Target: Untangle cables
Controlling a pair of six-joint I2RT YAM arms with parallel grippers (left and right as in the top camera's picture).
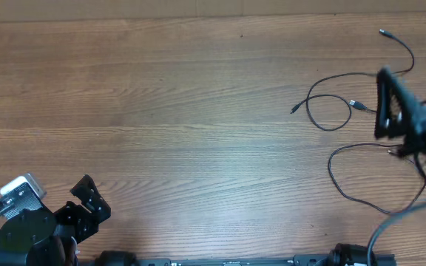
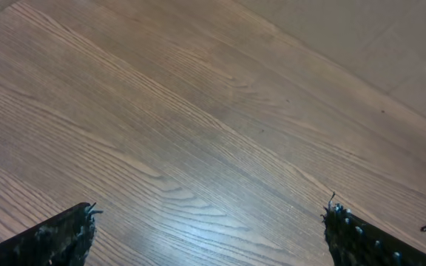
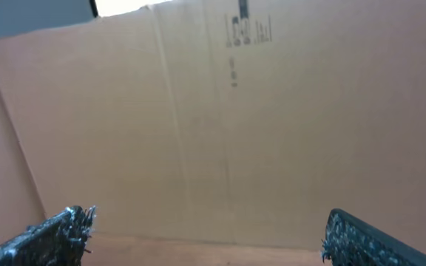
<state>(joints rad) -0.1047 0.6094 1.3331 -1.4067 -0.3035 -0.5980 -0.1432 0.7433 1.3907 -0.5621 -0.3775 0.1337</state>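
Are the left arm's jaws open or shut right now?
Open. The left wrist view shows its two black fingertips far apart, only brown wooden table between.

Right wrist view, and there's print on the cardboard panel (image 3: 198, 148): a dark stamped block (image 3: 248, 31) near its top edge, a short row of characters, too blurred to read; just beneath it, two small dark marks (image 3: 232, 72), one above the other, equally illegible; nothing here can be read.
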